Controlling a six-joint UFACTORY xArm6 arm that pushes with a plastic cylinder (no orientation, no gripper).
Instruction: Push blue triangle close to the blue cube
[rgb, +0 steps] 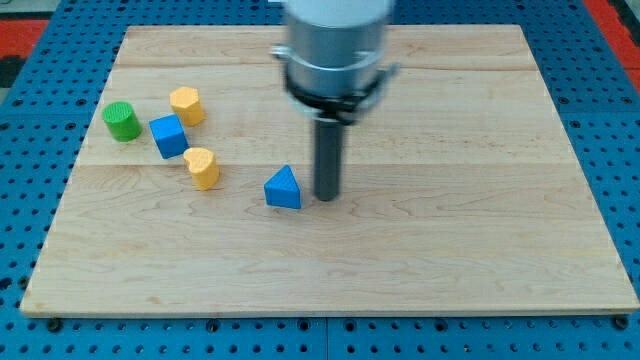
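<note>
A blue triangle (284, 188) lies on the wooden board (450, 230) a little left of the middle. A blue cube (168, 136) sits further to the view's left and slightly higher. My tip (327, 198) rests on the board just right of the blue triangle, with a small gap between them. The rod rises from it into the grey arm (333, 45) at the view's top.
A green cylinder (122, 121) stands left of the blue cube. A yellow block (187, 105) sits above and right of the cube. A yellow heart-like block (203, 167) lies between the cube and the triangle. Blue pegboard surrounds the board.
</note>
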